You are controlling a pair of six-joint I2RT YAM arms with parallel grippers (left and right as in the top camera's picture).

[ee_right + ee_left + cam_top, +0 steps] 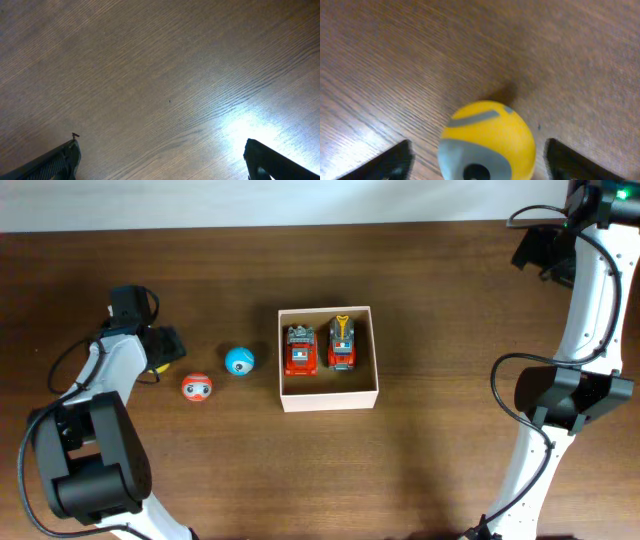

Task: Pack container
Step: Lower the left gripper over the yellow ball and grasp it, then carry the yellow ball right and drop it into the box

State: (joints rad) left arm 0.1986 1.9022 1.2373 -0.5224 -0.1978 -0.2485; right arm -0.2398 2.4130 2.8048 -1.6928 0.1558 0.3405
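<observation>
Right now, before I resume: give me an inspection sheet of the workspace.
Surface: brown wood-grain table, glare patch in the right wrist view.
Job's things: small square white cardboard box, open-topped, two red toy trucks side by side inside; blue ball, red-and-white ball, yellow ball with grey band on the table left of it.
Clutter: nothing seen.
Grippers: left gripper jaws open either side of the yellow ball, not touching; right gripper jaws open over bare table.
Cables: black cables loop beside both arms.
Surroundings: pale strip beyond the far edge.

white arm links (pixel 588 290), black joints (pixel 572 395)
</observation>
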